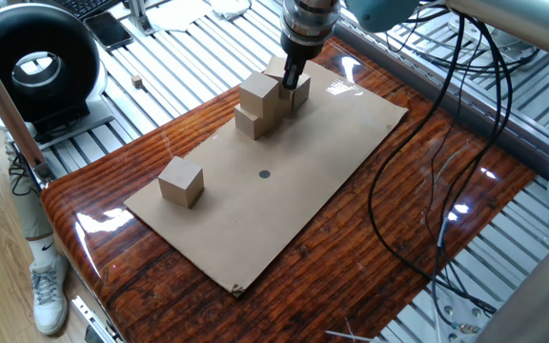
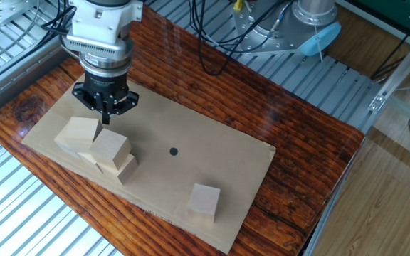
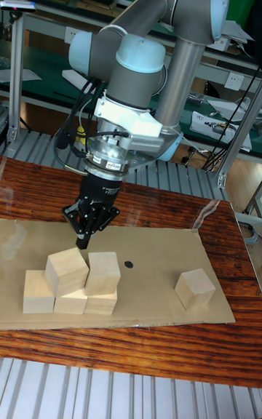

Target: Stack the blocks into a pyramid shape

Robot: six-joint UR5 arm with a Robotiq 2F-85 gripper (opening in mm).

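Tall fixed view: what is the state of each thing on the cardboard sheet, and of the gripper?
Stepped pile of light tan wooden cubes: five stacked, three at the base, two above, top place unfilled.
Lone light tan wooden cube: upright, apart from the pile.
Two-finger gripper: fingers together, holding nothing, by the pile.
Brown cardboard sheet: lying flat.

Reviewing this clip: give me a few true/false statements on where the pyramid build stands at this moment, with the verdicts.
1. The gripper holds a block. False: it holds none; its fingers look closed together, just behind the pile.
2. One loose block sits apart from the pile on the cardboard sheet. True.
3. The pile already has a top block on a third level. False: only two levels show.
4. Two blocks sit on the pile's upper level. True.
5. The cardboard sheet carries a small dark dot. True.
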